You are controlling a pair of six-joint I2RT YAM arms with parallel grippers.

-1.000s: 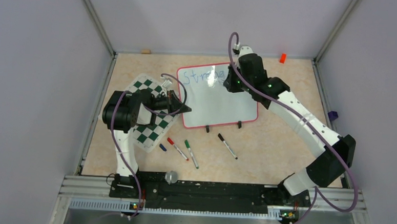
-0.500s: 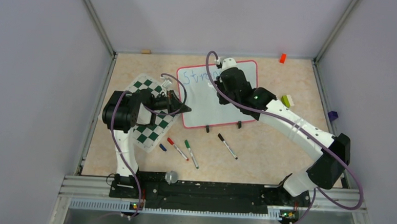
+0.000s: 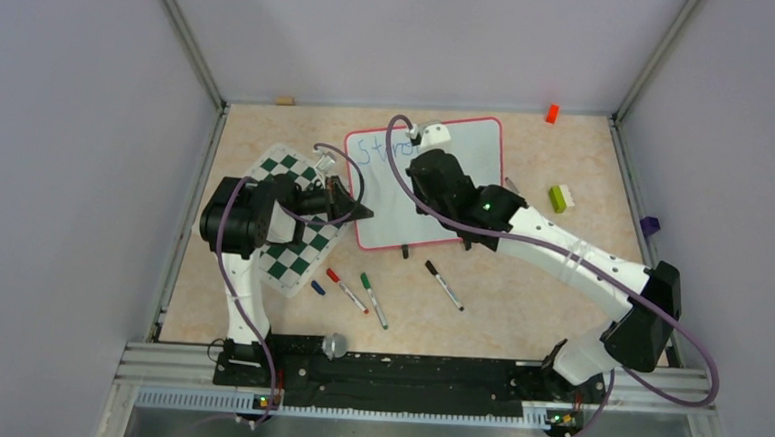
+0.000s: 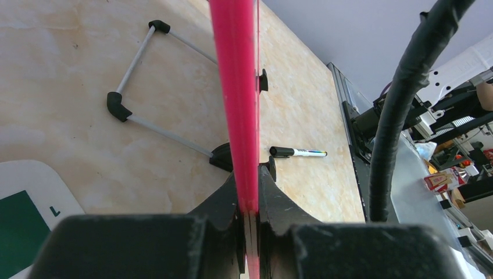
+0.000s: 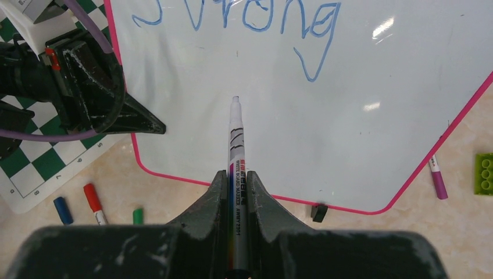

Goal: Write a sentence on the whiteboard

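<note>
Black fingers of the right gripper (image 5: 235, 173) are pinched tight on a white marker (image 5: 235, 136), which juts straight out ahead of them over the whiteboard (image 5: 372, 75). Its tip sits just below the middle of the sentence (image 5: 244, 16), which so far is the single blue word "Strong" along the board's far edge. The wrist view is too flat to say for certain whether the tip touches the glossy surface. The left gripper (image 4: 249, 195) is clamped on the board's pink frame at its left edge, next to the green-and-white chessboard mat (image 3: 283, 261). The board lies in the middle of the table (image 3: 540, 287), tilted a little in the top view. A small black clip shows on its near edge. Near that edge lie a black-capped marker (image 3: 443, 284), a green-capped marker (image 3: 372, 298), a red-capped marker (image 3: 345, 288) and a loose blue cap (image 3: 318, 287). A purple marker (image 5: 437, 174) and a green block (image 3: 561, 198) lie off the board's right side. Compared with a second ago, the right arm has swung left and nearer, from the word's last letters to the board's middle. It now hides all but "Stro" from above and uncovers the green block. The left arm has not moved.
</note>
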